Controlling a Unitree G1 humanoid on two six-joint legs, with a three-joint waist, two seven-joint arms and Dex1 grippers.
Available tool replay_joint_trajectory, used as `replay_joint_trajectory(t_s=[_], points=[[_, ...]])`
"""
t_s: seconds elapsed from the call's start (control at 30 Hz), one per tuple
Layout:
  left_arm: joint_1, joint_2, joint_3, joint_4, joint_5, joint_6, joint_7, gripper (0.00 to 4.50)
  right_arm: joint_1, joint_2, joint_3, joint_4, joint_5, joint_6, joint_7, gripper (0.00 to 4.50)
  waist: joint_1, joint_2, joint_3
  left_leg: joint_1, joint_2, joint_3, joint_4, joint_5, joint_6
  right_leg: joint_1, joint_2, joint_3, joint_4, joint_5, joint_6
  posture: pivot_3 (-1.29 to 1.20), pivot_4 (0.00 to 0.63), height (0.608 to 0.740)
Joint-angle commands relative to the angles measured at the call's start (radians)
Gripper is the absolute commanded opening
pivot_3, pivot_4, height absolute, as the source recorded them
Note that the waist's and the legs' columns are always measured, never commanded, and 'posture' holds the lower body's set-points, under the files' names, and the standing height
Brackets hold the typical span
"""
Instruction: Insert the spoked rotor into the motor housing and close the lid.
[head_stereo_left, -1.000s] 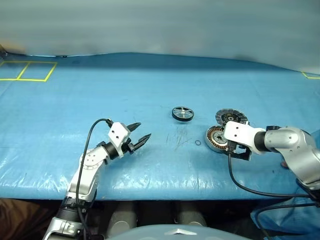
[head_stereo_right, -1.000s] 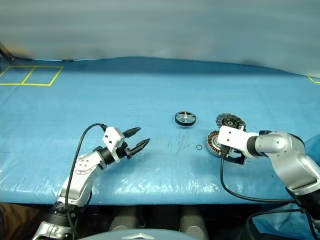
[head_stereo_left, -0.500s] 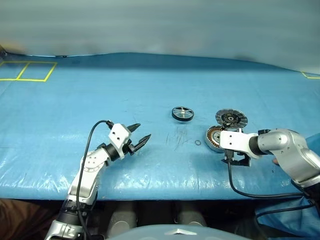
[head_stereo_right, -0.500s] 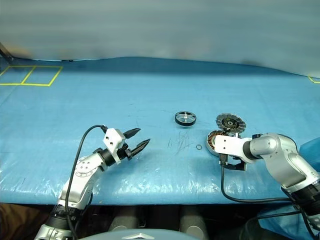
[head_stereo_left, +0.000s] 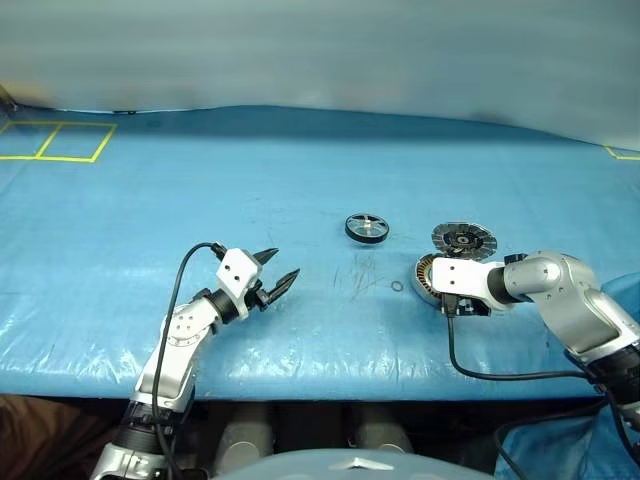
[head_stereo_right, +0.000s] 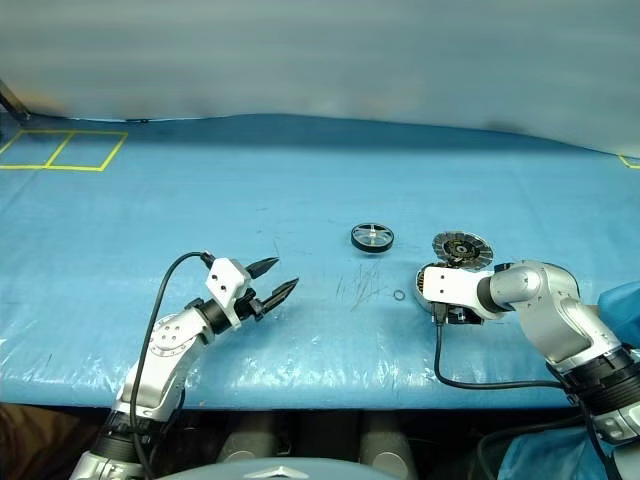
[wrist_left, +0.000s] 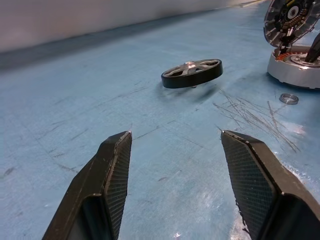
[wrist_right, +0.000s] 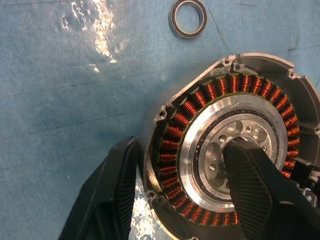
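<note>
Blue tarp (head_stereo_left: 300, 180) — yellow tape lines (head_stereo_left: 60, 143) — pale wall (head_stereo_left: 320, 50).

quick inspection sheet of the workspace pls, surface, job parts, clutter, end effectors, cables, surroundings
surface: blue sheet over the table, scratch marks near the middle.
job's things: spoked rotor lies alone; motor housing open, windings bare; lid tilted up behind it.
clutter: small ring beside the housing.
end effectors: left end effector open, empty, above the sheet; right end effector straddles the housing's rim, one finger inside.
cables: black cable on left arm, another hanging from right.
surroundings: yellow tape squares at far left corner.
</note>
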Motion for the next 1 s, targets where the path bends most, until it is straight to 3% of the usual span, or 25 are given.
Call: replay_joint_trajectory(t_s=[0.03, 0.2, 0.4, 0.7, 0.83, 1.0], points=[[0.000, 0.006, 0.007, -0.045, 0.009, -0.013, 0.012, 3.01, 0.030, -0.012, 0.007, -0.040, -0.036, -0.017, 0.001, 2.27, 0.002, 0.000, 0.000, 0.000, 0.000, 0.000, 0.000, 0.000, 0.000, 0.000, 0.000, 0.000, 0.000, 0.000, 0.000, 0.00, 0.150, 0.740], [0.001, 0.016, 0.015, -0.038, 0.007, -0.013, 0.012, 3.01, 0.035, -0.053, 0.008, -0.175, -0.148, -0.030, -0.011, 2.27, 0.005, 0.001, 0.000, -0.001, 0.000, 0.000, 0.000, 0.000, 0.000, -0.001, 0.000, 0.000, 0.000, 0.000, 0.000, 0.00, 0.150, 0.740], [0.006, 0.037, 0.024, -0.047, -0.009, 0.002, 0.000, 3.01, -0.019, -0.015, 0.036, -0.313, -0.218, -0.029, 0.001, 2.27, 0.002, 0.002, 0.001, -0.002, 0.000, 0.001, -0.001, 0.000, 0.000, -0.003, 0.000, 0.000, 0.000, 0.000, 0.001, 0.00, 0.150, 0.740], [0.043, 0.074, 0.053, -0.039, -0.008, -0.027, -0.001, 3.01, -0.159, 0.217, 0.175, -0.389, -0.235, -0.065, 0.036, 2.27, -0.007, 0.001, 0.003, -0.001, 0.000, 0.000, -0.001, 0.000, -0.002, -0.003, 0.001, 0.000, 0.002, -0.001, 0.001, 0.00, 0.150, 0.740], [0.057, 0.082, 0.070, -0.042, -0.001, -0.035, 0.009, 3.01, -0.216, 0.350, 0.269, -0.254, -0.259, -0.085, 0.016, 2.27, -0.007, 0.000, 0.003, -0.001, 0.001, 0.000, -0.001, 0.000, -0.001, -0.002, -0.001, 0.000, 0.001, 0.000, -0.001, 0.00, 0.150, 0.740], [0.070, 0.086, 0.077, -0.055, 0.003, -0.036, 0.017, 3.01, -0.266, 0.435, 0.311, -0.124, -0.298, -0.097, -0.006, 2.27, -0.008, 0.000, 0.004, -0.001, 0.000, 0.000, 0.000, 0.000, -0.001, -0.002, -0.001, -0.001, 0.002, 0.000, -0.001, 0.00, 0.150, 0.740]])
